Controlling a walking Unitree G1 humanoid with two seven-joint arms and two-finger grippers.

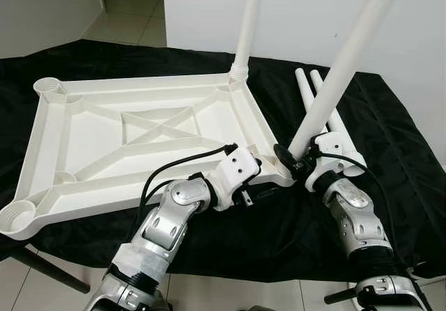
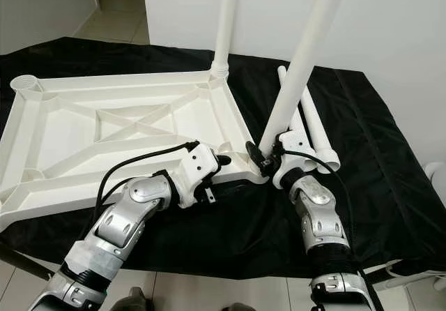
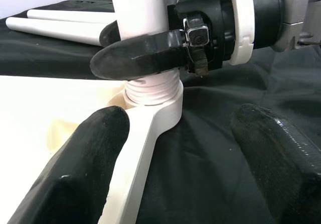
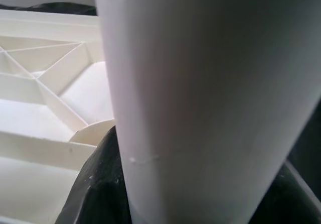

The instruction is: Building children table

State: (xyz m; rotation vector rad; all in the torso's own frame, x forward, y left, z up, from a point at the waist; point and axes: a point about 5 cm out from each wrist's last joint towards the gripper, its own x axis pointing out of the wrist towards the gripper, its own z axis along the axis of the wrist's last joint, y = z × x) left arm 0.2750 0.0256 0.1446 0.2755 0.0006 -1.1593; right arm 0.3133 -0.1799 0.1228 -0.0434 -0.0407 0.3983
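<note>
The white plastic table top [image 1: 90, 137] lies upside down on a black cloth. One white leg [image 1: 249, 25] stands upright in its far right corner. My right gripper [image 1: 291, 156] is shut on a second leg [image 1: 345, 60], which leans to the right with its threaded end [image 3: 150, 91] at the near right corner socket [image 3: 158, 114]. In the right wrist view this leg [image 4: 200, 93] is close up between the black fingers [image 4: 95, 194]. My left gripper [image 3: 180, 169] is open just below that corner, with its fingers [image 3: 85, 174] on either side of the corner's rim.
Two loose legs [image 1: 310, 95] lie on the cloth to the right of the table top. Open sockets show at the far left corner [image 1: 47, 86] and near left corner [image 1: 17, 217]. The cloth-covered surface ends just before my arms. A white wall [image 1: 418, 32] stands behind.
</note>
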